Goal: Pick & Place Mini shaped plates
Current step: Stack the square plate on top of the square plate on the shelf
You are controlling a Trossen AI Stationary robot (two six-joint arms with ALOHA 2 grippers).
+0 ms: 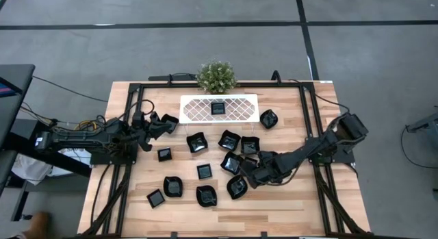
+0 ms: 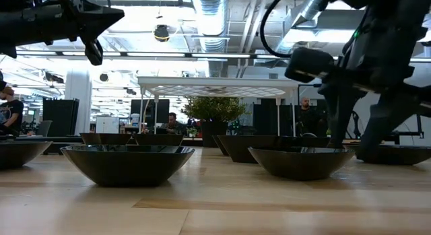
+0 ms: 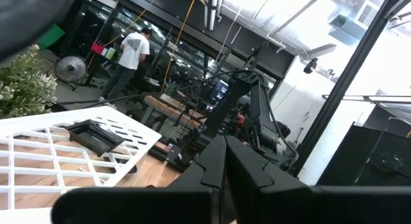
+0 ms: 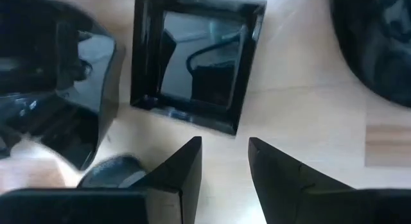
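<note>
One small black plate [image 1: 217, 108] sits on the white lattice tray [image 1: 198, 106] so far, well beyond both grippers at the far edge of the table beside the potted plant [image 1: 217, 76]; by the look of it, that is the only plate placed, so the job is near its start. About a dozen more plates lie loose on the bare wood, most of them bunched around and just ahead of the right gripper [image 1: 248, 176]. That gripper hangs low over the cluster with its fingers [image 4: 183, 166] apart and nothing between them. In the right wrist view a square plate [image 4: 196, 60] lies flat on the table directly ahead of the fingertips, close but not touching, with a rounded plate [image 4: 58, 76] just to one side of it and another dark dish [image 4: 376, 38] on the other side. The likely step in hand is lining up on that square plate for a pick. The left gripper [image 1: 166, 124] waits raised near the tray's end, its fingers [image 3: 225, 172] pressed together and empty, with the tray and its single plate in front of it. Nearly everything remains to be carried across.
</note>
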